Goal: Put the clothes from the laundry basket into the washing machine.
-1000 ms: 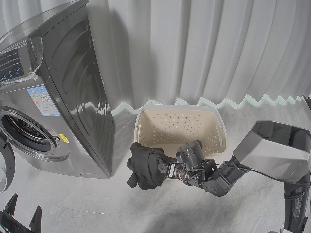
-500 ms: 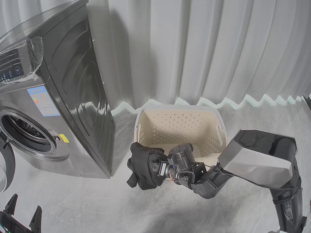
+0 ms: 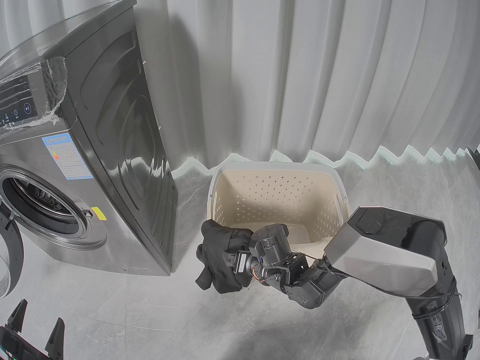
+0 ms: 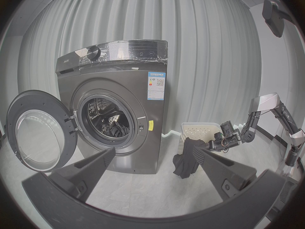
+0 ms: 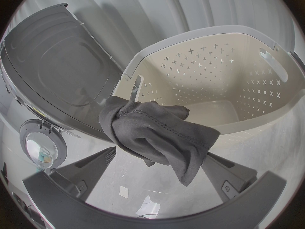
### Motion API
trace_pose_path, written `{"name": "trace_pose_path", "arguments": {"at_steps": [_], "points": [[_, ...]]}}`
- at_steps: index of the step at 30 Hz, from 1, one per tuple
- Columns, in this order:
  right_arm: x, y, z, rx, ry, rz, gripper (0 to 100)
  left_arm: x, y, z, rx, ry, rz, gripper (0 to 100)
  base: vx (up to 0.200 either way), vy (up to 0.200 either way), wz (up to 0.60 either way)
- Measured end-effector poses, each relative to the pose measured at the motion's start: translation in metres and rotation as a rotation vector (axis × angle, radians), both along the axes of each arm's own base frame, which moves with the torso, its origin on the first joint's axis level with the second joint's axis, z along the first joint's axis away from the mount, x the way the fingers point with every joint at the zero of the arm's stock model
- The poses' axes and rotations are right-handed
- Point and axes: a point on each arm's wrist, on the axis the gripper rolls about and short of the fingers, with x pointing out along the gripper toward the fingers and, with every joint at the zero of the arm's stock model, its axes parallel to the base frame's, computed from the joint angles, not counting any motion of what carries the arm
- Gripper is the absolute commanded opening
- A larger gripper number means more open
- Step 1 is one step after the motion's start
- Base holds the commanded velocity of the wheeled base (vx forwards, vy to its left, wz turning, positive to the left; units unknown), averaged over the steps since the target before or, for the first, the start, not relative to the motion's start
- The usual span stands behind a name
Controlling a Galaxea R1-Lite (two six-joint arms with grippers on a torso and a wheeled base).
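A dark garment (image 3: 220, 261) hangs over the near left corner of the cream laundry basket (image 3: 280, 166), part of it dangling outside. My right gripper (image 3: 233, 266) is at the garment, open, with the cloth (image 5: 159, 131) lying across the gap between its fingers. The basket's (image 5: 197, 35) pale bottom shows. The grey washing machine (image 3: 100, 151) stands to the left with its door (image 4: 38, 131) swung open and dark clothes (image 4: 114, 129) in the drum. My left gripper (image 3: 40, 313) is held high at the near left, open and holding nothing.
White curtains (image 3: 310, 66) hang behind the basket and machine. Grey floor (image 3: 165, 316) stretches between the machine's front and the basket. The open door (image 3: 7, 256) juts out at the far left.
The right arm has pushed leftward, bringing its gripper further onto the garment. The garment, the basket and the left gripper have stayed where they were.
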Motion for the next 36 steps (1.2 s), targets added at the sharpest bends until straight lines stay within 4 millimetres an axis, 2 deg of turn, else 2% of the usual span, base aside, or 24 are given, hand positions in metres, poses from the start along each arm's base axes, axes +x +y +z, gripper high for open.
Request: {"name": "trace_pose_path", "arguments": {"at_steps": [2, 3, 13, 21, 27, 36], "points": [[0.001, 0.001, 0.0, 0.012, -0.017, 0.0, 100, 0.0, 0.0, 0.0, 0.0, 0.0, 0.0, 100, 0.0, 0.0, 0.0], [0.002, 0.002, 0.0, 0.016, -0.028, 0.002, 0, 0.0, 0.0, 0.0, 0.0, 0.0, 0.0, 100, 0.0, 0.0, 0.0], [0.003, 0.003, -0.01, 0.002, -0.053, 0.011, 0, 0.0, 0.0, 0.0, -0.001, 0.0, 0.0, 100, 0.0, 0.0, 0.0], [0.001, 0.003, -0.008, 0.01, -0.072, 0.015, 0, 0.0, 0.0, 0.0, -0.002, 0.0, 0.0, 100, 0.0, 0.0, 0.0], [-0.01, -0.003, 0.007, 0.0, -0.092, 0.034, 0, 0.0, 0.0, 0.0, -0.002, 0.0, 0.001, 100, 0.0, 0.0, 0.0], [-0.043, -0.026, 0.053, 0.013, -0.172, 0.067, 0, 0.0, 0.0, 0.0, -0.002, 0.0, 0.0, 100, 0.0, 0.0, 0.0]]}}
